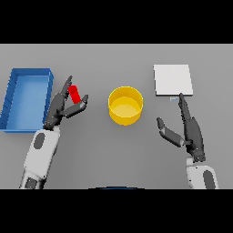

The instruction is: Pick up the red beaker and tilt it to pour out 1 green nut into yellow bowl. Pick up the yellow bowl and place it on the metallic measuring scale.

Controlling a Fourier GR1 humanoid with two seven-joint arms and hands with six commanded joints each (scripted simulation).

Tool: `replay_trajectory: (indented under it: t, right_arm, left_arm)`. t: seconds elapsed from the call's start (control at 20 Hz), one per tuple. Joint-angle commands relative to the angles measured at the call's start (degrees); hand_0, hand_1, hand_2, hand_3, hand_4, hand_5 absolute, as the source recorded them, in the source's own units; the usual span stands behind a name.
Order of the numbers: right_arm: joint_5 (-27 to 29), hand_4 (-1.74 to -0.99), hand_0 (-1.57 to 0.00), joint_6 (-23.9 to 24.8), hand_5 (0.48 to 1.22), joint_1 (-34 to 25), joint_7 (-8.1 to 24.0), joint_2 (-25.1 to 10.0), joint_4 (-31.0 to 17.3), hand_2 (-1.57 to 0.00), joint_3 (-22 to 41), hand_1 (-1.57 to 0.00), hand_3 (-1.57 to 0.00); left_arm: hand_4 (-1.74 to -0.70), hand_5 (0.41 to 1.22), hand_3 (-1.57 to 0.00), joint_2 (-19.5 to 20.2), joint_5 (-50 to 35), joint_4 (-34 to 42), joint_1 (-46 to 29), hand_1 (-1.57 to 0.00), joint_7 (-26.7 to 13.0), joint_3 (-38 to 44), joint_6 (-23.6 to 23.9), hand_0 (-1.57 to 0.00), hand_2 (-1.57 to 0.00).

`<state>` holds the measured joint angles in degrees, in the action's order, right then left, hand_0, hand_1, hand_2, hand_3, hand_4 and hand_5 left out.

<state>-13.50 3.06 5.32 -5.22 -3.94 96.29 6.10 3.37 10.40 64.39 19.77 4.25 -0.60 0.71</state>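
Small red beaker (74, 93), a smooth cylinder tilted with its long axis running up-left, between the left hand's (63, 108) open thumb and fingers near the table's (100, 154) left edge beside a blue rectangular bin (18, 119), round glossy yellow bowl (125, 105) mid-table, flat square pale-metal scale (172, 80) toward the far right corner, right hand (189, 132) just below it with fingers straight and released

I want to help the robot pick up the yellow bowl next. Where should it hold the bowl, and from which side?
Probably by the rim of the yellow bowl, on the side facing the right hand. The bowl stands upright and open, so its thin wall can be pinched there. That hand is open and holds nothing, while the left hand is at the red beaker.
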Motion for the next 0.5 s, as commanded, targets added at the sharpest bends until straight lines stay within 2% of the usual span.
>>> replay_trajectory:
  t: [0.0, 0.15, 0.35, 0.45]
  right_arm:
    - [0.7, -1.269, 0.0, -0.3, 0.643, -0.1, -0.1, 0.0, 0.2, 0.0, -0.3, 0.0, 0.0]
    - [1.1, -1.265, 0.0, -0.1, 0.638, -0.8, 0.9, -0.4, 0.3, 0.0, -1.0, 0.0, 0.0]
    - [0.4, -1.264, 0.0, 0.2, 0.64, 0.1, 0.1, 0.3, 0.5, 0.0, -0.2, 0.0, 0.0]
    - [0.8, -1.261, 0.0, 0.0, 0.641, -0.3, 0.6, -0.7, 0.3, 0.0, -1.1, 0.0, 0.0]
  left_arm:
    - [-1.29, 0.684, 0.0, -0.4, 0.4, -0.5, 0.8, 0.0, -0.2, -0.3, 0.3, 0.0, 0.0]
    - [-1.29, 0.683, 0.0, -0.3, 0.4, -4.2, 3.5, 0.0, -0.5, 0.8, 0.9, 0.0, 0.0]
    - [-1.33, 0.695, 0.0, -1.0, -0.7, -7.8, 5.5, 0.0, 3.1, 1.9, 0.3, 0.0, 0.0]
    - [-1.35, 0.704, 0.0, -1.3, -1.2, -9.6, 6.5, 0.0, 4.5, 2.8, 0.7, 0.0, 0.0]
